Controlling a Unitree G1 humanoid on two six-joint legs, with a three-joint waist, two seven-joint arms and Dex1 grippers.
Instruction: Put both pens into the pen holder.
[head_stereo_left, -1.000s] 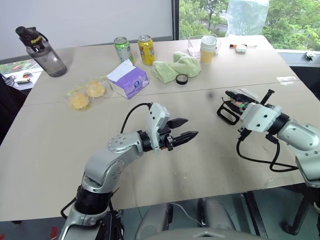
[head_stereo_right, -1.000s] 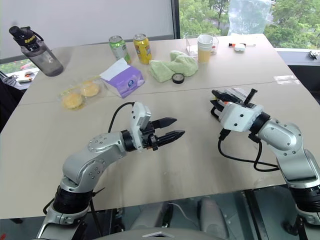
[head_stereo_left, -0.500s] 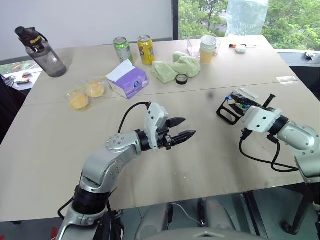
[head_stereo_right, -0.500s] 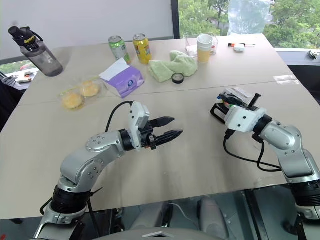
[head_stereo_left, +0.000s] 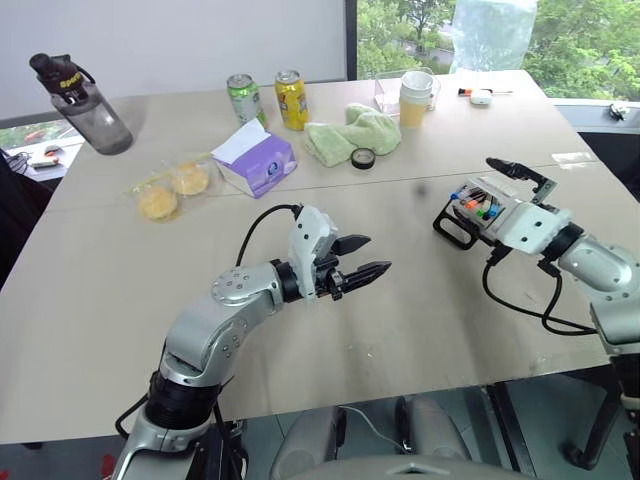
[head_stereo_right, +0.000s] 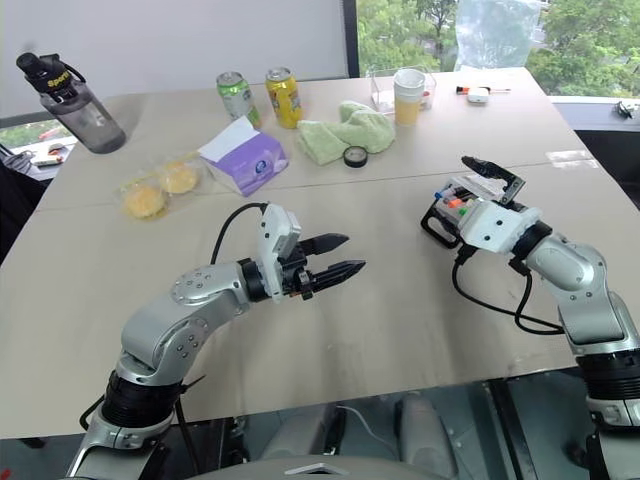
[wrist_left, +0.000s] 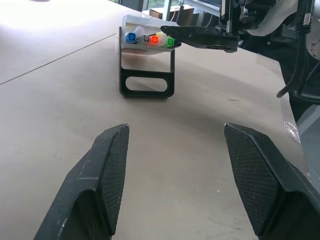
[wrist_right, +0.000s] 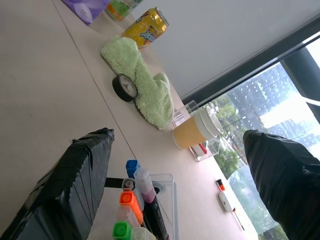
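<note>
Beige table (head_stereo_left: 420, 330) spanning the frame, window with trees behind; far side carrying water bottle (head_stereo_left: 82, 90), two cans (head_stereo_left: 268, 98), purple tissue box (head_stereo_left: 257, 158), green cloth (head_stereo_left: 353, 133). Pen holder (head_stereo_left: 470, 212) lying on its side at right of table, pen tips (wrist_right: 131, 197) pointing left, long axes near horizontal. Right gripper (head_stereo_right: 478, 178) spread wide just above holder, empty; left gripper (head_stereo_left: 368, 256) parted, empty, mid-table, well apart from holder.

- You get bright daylight from the far windows (head_stereo_left: 560, 35).
- Your table (head_stereo_left: 100, 300) shows soft shadows, with glare at its far edge.
- Head views are sharp.
</note>
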